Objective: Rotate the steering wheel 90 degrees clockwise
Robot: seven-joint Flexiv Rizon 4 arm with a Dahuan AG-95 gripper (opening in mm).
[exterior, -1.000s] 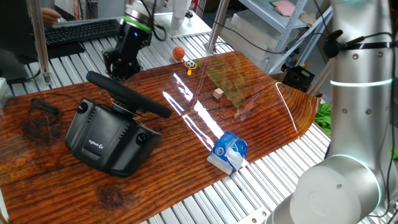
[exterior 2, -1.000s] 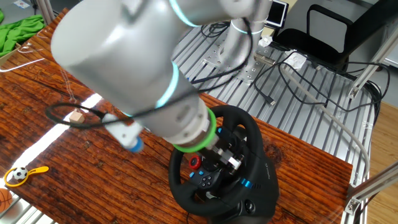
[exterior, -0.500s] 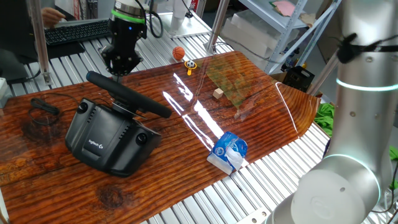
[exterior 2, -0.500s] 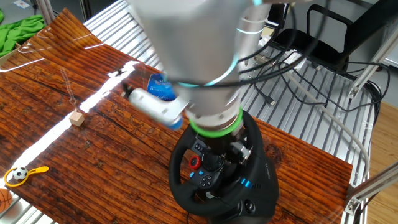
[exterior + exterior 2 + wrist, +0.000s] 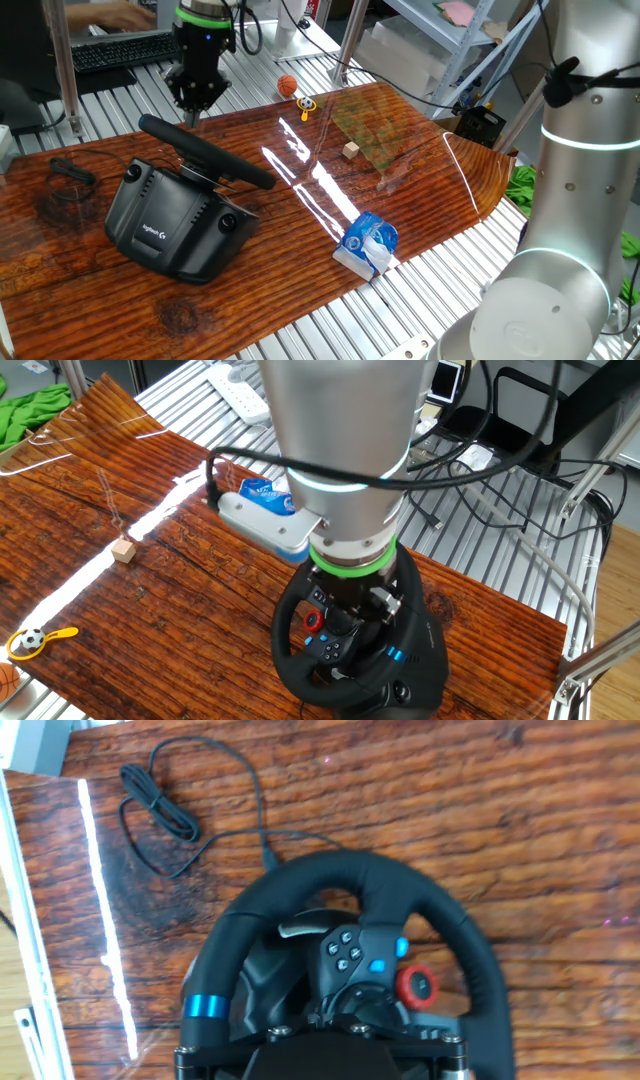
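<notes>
The steering wheel (image 5: pixel 205 152) is a black wheel with a thick rim, tilted on a bulky black base (image 5: pixel 175 225) at the table's left. In the hand view its rim (image 5: pixel 370 875) fills the lower frame, with a blue band at lower left and a red knob at right. It also shows in the other fixed view (image 5: pixel 290 660), partly hidden by the arm. My gripper (image 5: pixel 195 97) hangs just above the wheel's far rim, fingers pointing down. The gripper (image 5: pixel 317 1019) has its tips together, holding nothing. It touches no part of the wheel that I can see.
A thin black cable (image 5: pixel 160 805) lies coiled on the wood beyond the wheel. A blue-white packet (image 5: pixel 368 243), a small wooden cube (image 5: pixel 350 150), an orange ball (image 5: pixel 287 86) and a clear plastic sheet lie to the right. A black keyboard (image 5: pixel 130 48) sits behind the table.
The gripper has risen and drawn back a little from the wheel's far rim while the wrist turned and the arm swung upright. The wheel has not moved.
</notes>
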